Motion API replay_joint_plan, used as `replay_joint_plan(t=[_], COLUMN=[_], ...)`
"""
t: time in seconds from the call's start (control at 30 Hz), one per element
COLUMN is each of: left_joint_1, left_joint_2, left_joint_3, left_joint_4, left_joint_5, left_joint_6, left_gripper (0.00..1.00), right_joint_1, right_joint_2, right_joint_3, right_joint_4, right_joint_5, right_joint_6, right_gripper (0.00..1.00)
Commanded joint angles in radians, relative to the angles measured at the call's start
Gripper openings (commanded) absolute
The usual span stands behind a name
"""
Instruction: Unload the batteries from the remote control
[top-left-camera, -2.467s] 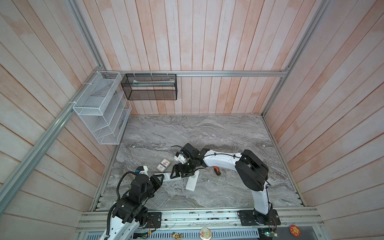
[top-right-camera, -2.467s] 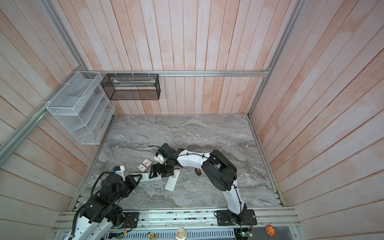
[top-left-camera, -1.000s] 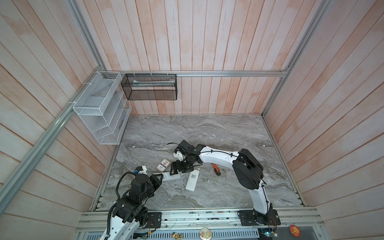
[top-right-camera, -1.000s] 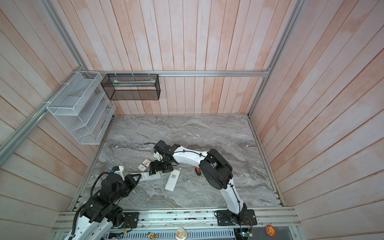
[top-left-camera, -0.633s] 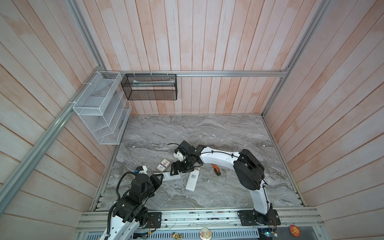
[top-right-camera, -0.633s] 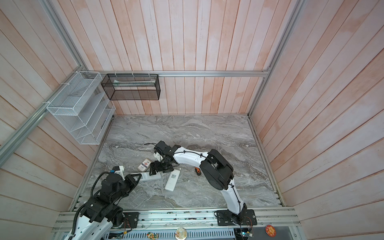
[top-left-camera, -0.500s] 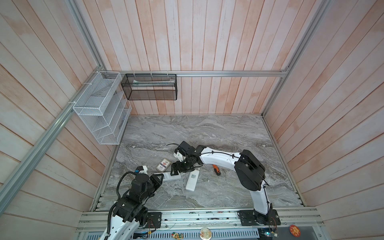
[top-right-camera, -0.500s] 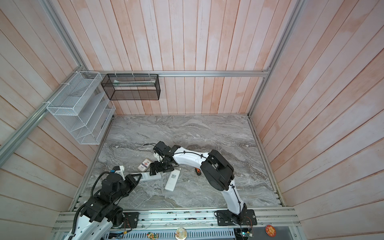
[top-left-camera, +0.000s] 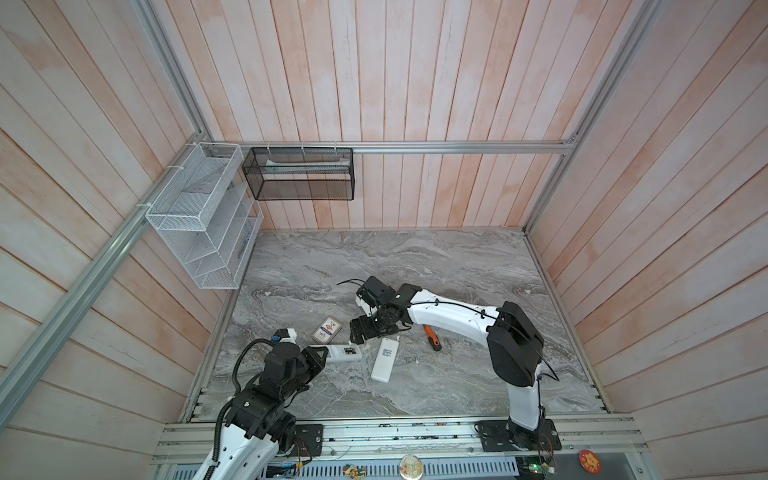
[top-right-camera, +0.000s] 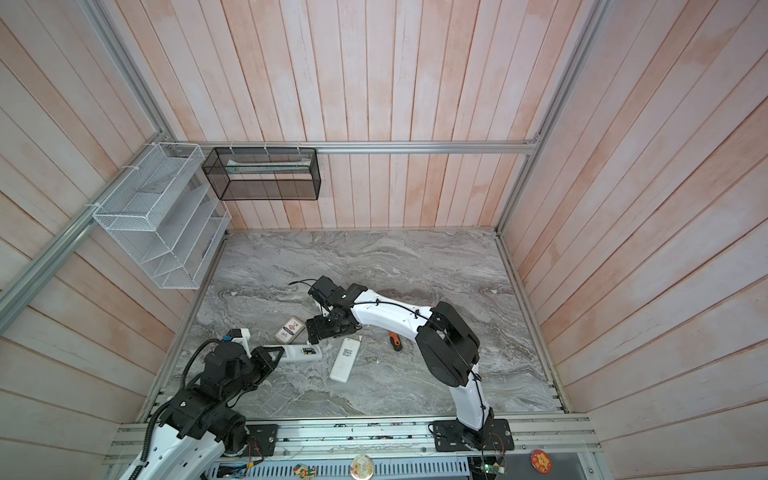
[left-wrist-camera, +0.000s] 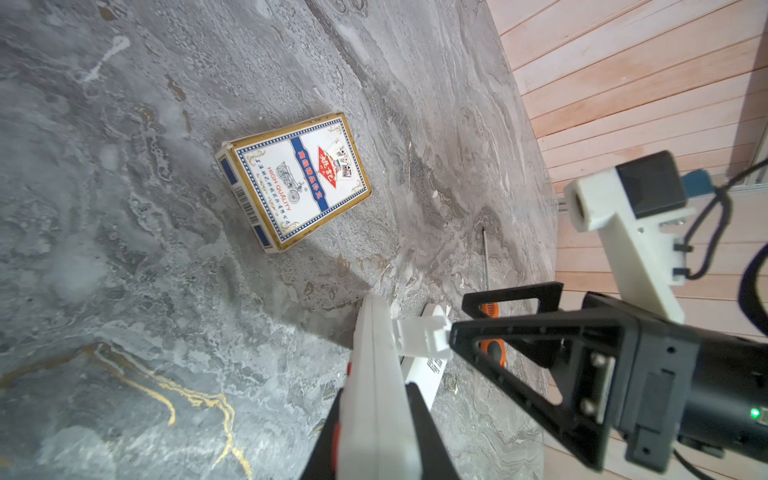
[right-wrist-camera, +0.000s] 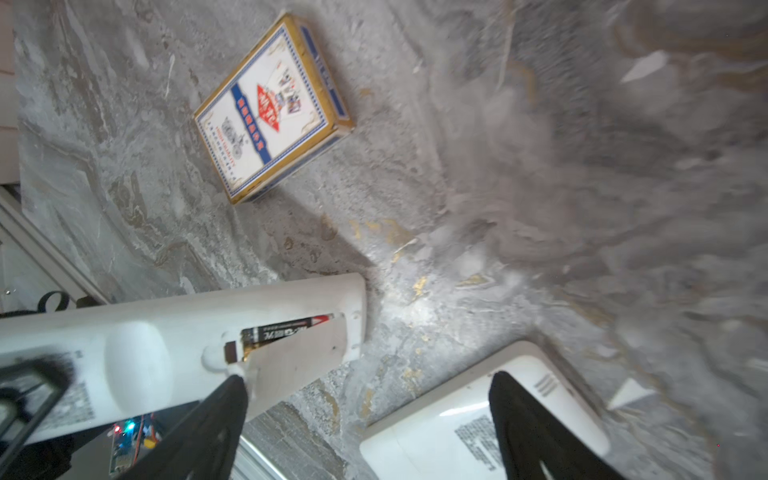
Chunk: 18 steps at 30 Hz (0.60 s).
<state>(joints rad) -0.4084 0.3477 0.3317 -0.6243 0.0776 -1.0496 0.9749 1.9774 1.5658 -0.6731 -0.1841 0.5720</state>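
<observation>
My left gripper (top-left-camera: 328, 357) (top-right-camera: 282, 355) (left-wrist-camera: 376, 415) is shut on a white remote control (top-left-camera: 345, 353) (top-right-camera: 305, 353) (left-wrist-camera: 374, 353) (right-wrist-camera: 145, 332) and holds it on its edge just above the table. The remote's battery cover (right-wrist-camera: 299, 357) (left-wrist-camera: 419, 336) is partly lifted. Under it shows one of the batteries (right-wrist-camera: 286, 330), black with a red end. My right gripper (top-left-camera: 359, 332) (top-right-camera: 313, 330) (right-wrist-camera: 370, 382) is open with nothing held, and one fingertip (right-wrist-camera: 232, 390) sits at the cover's edge.
A second white remote (top-left-camera: 384, 359) (top-right-camera: 345, 359) (right-wrist-camera: 478, 415) lies flat below my right gripper. A card pack (top-left-camera: 327, 331) (top-right-camera: 289, 328) (left-wrist-camera: 295, 183) lies behind the held remote, and an orange screwdriver (top-left-camera: 432, 338) (top-right-camera: 395, 341) lies to the right. Wire baskets (top-left-camera: 199, 216) hang on the walls.
My right gripper has shifted slightly back and left toward the held remote's end, then moved further back within the last second. The left arm has not moved.
</observation>
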Motion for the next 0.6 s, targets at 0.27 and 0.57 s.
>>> replay_joint_plan(t=[0.27,0.57], left_joint_1=[0.000,0.000], left_joint_2=[0.012,0.007], left_joint_3=[0.039,0.052], left_joint_4=[-0.049,-0.014], left_joint_5=[-0.028,0.001], left_joint_6=[0.036,0.052], left_gripper=[0.00,0.00], right_joint_1=[-0.129,-0.151], right_joint_2=[-0.229,-0.325], right_joint_3=[-0.246,-0.323], right_joint_4=[0.090,0.182], right_joint_5=[-0.089,-0.299], right_joint_6=[-0.004,-0.027], right_gripper=[0.93,0.93])
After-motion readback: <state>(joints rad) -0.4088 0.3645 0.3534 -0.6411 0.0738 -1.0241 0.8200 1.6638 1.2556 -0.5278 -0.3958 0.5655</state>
